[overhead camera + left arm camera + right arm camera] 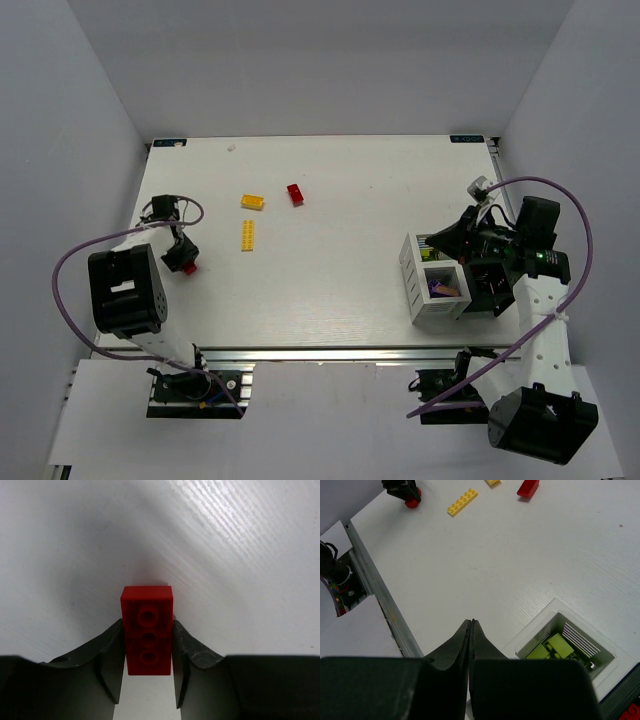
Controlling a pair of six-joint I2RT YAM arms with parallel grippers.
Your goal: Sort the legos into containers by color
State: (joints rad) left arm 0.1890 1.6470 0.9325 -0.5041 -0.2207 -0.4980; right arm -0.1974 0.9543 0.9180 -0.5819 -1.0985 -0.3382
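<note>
A red lego lies flat on the white table between the fingers of my left gripper, which press on both its long sides. From above, this left gripper sits at the table's left with the red lego under it. Another red lego, a short yellow one and a long yellow one lie at mid-table. My right gripper is shut and empty above the containers. One white compartment holds lime green legos; another holds a purple piece.
Grey walls enclose the table on three sides. An aluminium rail runs along the near edge. Purple cables loop off both arms.
</note>
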